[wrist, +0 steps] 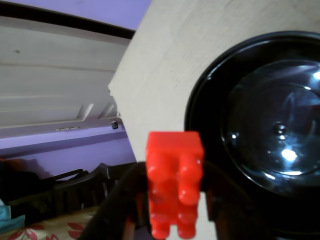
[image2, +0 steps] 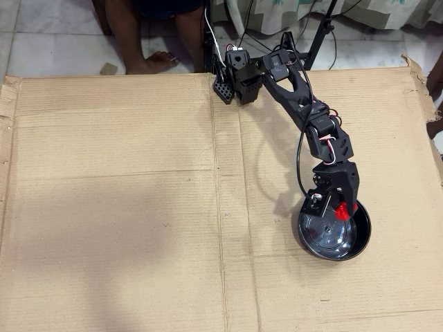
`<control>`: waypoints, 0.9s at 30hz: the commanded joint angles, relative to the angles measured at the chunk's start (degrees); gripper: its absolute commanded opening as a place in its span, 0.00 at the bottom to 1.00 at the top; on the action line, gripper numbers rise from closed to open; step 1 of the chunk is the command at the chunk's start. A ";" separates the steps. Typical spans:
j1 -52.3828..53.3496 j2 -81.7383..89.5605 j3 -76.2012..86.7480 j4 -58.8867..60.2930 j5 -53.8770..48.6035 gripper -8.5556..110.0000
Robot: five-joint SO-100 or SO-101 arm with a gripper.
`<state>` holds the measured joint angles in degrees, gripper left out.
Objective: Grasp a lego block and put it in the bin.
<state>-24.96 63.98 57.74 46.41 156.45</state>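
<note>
Since the gripper (wrist: 172,210) was clamped on the red lego block (wrist: 175,182), everything came down to where that block sat relative to the black bowl (wrist: 200,100). From above, the block (image2: 340,209) looked like it was just inside the bowl's near rim (image2: 365,238), at the edge closest to the arm and not over the middle. So my guess was that a release there would probably land inside, though a little more reach would have been safer.

The wrist view showed the grip itself: dark fingers on either side of the block, its long axis running up and down the picture, studs facing the camera (four or so visible). There the bowl lay off to the right of the block, on pale cardboard (wrist: 165,55).

What only the overhead view gave was the whole arm stretched across the cardboard (image2: 124,207) and nothing else lying on it.
</note>
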 commanded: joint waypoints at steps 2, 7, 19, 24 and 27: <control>-1.32 0.18 -1.23 -3.69 0.18 0.08; -1.49 -1.14 -1.23 -4.39 0.09 0.08; -0.62 -0.62 1.76 -3.96 -0.35 0.15; -0.62 -0.53 1.14 -3.96 -0.35 0.26; -0.53 -0.53 1.05 -4.57 -0.35 0.28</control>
<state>-26.10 61.79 59.77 42.98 156.45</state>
